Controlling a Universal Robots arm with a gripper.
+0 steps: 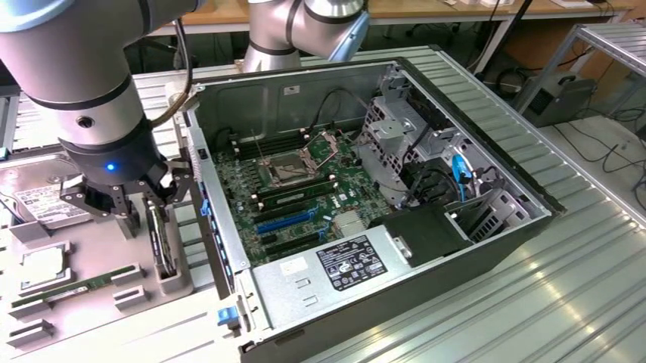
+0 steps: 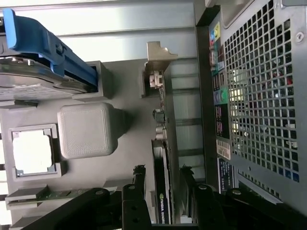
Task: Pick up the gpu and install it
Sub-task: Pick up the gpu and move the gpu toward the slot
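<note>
The gpu [image 1: 160, 243] stands on edge in a slot of the grey parts tray [image 1: 121, 333], just beside the open PC case. In the wrist view I see the gpu [image 2: 161, 184] edge-on: a dark cooler face, a thin green board and the silver bracket [image 2: 158, 67] at its far end. My gripper [image 1: 150, 215] hangs straight over the card, open. One finger [image 2: 139, 179] is on each side of the card, with a small gap on both sides. My gripper [image 2: 162, 171] touches nothing that I can see.
The tray also holds a hard drive [image 1: 41, 200] in a blue caddy [image 2: 48, 43], a CPU [image 1: 41, 265] and a RAM stick [image 1: 76, 287]. The open PC case [image 1: 485, 249] lies at the exterior view's right, its motherboard [image 1: 302, 185] exposed with blue slots [image 1: 287, 219].
</note>
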